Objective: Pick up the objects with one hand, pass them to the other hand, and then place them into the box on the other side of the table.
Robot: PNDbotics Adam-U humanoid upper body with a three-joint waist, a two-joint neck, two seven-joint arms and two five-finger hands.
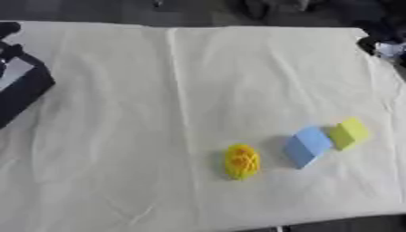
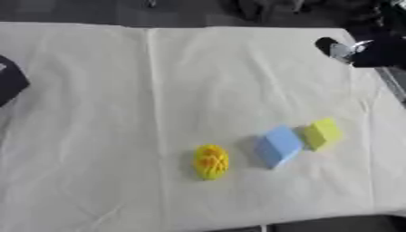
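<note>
Three objects lie on the white cloth toward the near right. A yellow rounded object (image 1: 241, 161) is nearest the middle. To its right is a blue block (image 1: 307, 146), and beside that a yellow-green block (image 1: 349, 133). A dark box (image 1: 22, 88) with a pale inside stands at the left edge. Dark rounded parts of my left hand (image 1: 8, 31) show just above it. My right hand (image 2: 355, 49), black with a silver part, hangs over the far right corner, well apart from the objects. Neither hand touches any object.
The white cloth (image 1: 158, 113) covers the table (image 2: 333, 224) and is creased, with a long fold running front to back left of centre. Its near edge crosses the bottom of the views. Dark floor and shapes lie beyond the far edge.
</note>
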